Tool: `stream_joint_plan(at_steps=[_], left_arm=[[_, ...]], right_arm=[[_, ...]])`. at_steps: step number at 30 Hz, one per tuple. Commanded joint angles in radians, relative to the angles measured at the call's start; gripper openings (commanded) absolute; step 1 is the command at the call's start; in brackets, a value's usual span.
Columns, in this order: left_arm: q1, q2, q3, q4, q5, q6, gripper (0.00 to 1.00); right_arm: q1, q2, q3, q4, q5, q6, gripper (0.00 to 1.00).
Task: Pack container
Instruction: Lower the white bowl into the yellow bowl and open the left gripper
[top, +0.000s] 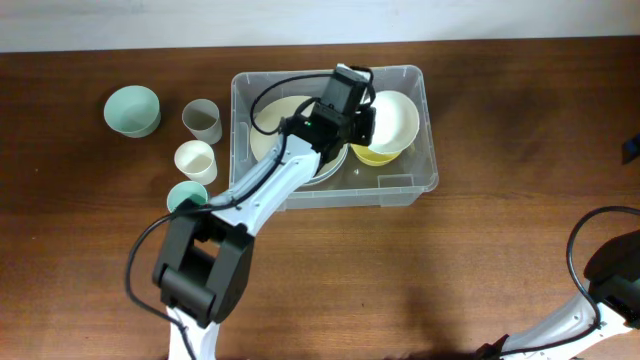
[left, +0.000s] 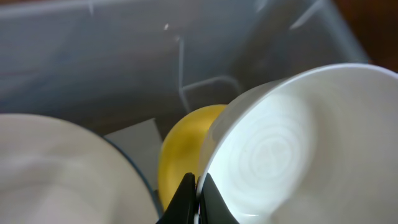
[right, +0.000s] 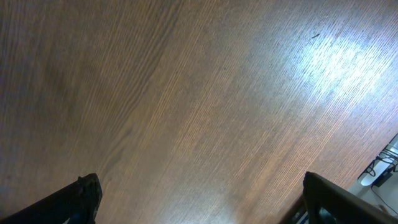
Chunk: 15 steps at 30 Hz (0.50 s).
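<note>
The left claw (left: 198, 186) pinches the rim of the white bowl (left: 298, 143) inside the container (top: 405, 190), by the tabletop's (top: 500, 260) far edge. Settle it, seemingly onto the yellow bowl (left: 183, 149), before releasing; the right claw (right: 199, 202) gapes empty.

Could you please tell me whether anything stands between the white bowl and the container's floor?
Yes: a yellow bowl lies partly under the white bowl, whose rim the left end effector pinches. A cream plate sits beside them in the container.

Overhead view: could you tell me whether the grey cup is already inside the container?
No, the grey cup stands on the table, left of the container and outside its rim.
</note>
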Motion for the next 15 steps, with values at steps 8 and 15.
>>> stream_joint_plan(at_steps=[8,15], left_arm=[[0.006,0.046,0.012,0.018,-0.042,0.027,0.02],[0.006,0.046,0.012,0.004,-0.062,0.028,0.02]], right_arm=[[0.003,-0.007,-0.005,0.000,0.009,0.001,0.99],[0.003,-0.007,-0.005,0.000,0.009,0.000,0.99]])
